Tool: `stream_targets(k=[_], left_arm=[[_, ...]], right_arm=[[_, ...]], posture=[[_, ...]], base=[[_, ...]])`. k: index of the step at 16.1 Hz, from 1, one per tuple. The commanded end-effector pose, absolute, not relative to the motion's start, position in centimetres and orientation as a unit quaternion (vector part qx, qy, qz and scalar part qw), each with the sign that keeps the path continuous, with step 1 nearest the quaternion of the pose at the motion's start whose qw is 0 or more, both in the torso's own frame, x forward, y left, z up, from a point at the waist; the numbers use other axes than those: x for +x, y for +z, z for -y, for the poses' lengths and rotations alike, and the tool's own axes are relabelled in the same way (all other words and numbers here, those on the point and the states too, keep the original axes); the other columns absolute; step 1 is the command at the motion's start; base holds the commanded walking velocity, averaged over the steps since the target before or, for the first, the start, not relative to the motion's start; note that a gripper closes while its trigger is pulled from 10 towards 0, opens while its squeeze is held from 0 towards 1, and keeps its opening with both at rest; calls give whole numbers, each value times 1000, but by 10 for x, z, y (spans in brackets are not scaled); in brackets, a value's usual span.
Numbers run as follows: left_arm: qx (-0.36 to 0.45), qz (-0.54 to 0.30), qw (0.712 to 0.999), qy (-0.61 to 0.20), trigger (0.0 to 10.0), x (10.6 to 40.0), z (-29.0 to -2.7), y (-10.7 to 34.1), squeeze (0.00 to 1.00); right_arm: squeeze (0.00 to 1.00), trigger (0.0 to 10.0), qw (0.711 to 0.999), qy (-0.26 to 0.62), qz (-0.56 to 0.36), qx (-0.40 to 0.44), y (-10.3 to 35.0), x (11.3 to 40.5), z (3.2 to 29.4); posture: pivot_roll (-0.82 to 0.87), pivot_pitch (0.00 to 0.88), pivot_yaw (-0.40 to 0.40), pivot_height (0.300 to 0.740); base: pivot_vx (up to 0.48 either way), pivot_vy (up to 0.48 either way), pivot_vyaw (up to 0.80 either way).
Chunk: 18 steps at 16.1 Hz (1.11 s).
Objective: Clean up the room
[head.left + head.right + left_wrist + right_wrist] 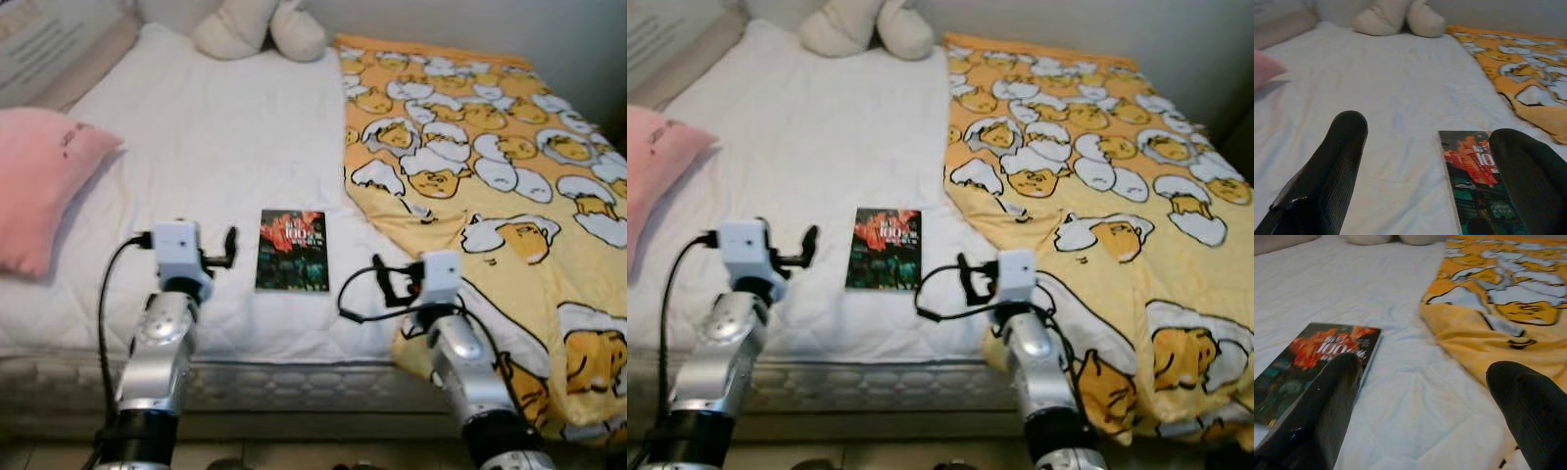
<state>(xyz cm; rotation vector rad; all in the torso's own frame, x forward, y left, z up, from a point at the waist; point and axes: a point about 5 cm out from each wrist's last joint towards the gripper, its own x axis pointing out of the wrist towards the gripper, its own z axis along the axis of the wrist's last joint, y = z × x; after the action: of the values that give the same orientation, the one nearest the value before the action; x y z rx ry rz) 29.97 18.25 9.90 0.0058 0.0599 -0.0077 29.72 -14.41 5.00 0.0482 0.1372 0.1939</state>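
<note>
One dark glossy book with red cover art (292,250) lies flat on the white quilted bed (216,147). Left gripper (1420,171) and right gripper (1425,401) flank it, fingers spread wide, holding nothing.

White-sheeted bed (225,147) against a pale wall (509,29)

Bed (225,147): plain white quilted sheet. Thin rectangular book (292,250): dark cover, red-orange blaze up top, green-teal below, white lettering. Soft blanket (509,186): orange-yellow, repeating white eggshell and yellow yolk cartoon print. Plump square pillow (39,181): pink, small dark mark. Plush toy (260,27): cream. My arms silver, white wrist boxes, black fingers (1332,166) on each gripper.
</note>
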Motion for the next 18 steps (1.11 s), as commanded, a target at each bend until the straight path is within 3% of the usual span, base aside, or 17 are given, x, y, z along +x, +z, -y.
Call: stream_targets(k=[1, 8, 14, 18], left_arm=[[15, -30, 999, 4, 10000, 298, -188, 101, 0], [19, -36, 999, -1, 10000, 301, -185, 100, 0], [20, -32, 999, -25, 10000, 306, -174, 101, 0], [34, -42, 999, -8, 10000, 307, -178, 99, 0]], right_arm=[[0, 10000, 992, 99, -68, 30, 51, 299, 142], [0, 10000, 992, 99, -74, 20, 50, 297, 144], [0, 10000, 993, 95, -68, 16, 54, 301, 147], [0, 10000, 993, 96, -61, 19, 54, 301, 143]], posture=[[79, 26, -90, 740], [62, 37, -94, 740], [60, 11, -95, 740], [66, 16, -94, 740]], base=[[0, 0, -706], [0, 0, -303], [439, 0, -676], [0, 0, -113]])
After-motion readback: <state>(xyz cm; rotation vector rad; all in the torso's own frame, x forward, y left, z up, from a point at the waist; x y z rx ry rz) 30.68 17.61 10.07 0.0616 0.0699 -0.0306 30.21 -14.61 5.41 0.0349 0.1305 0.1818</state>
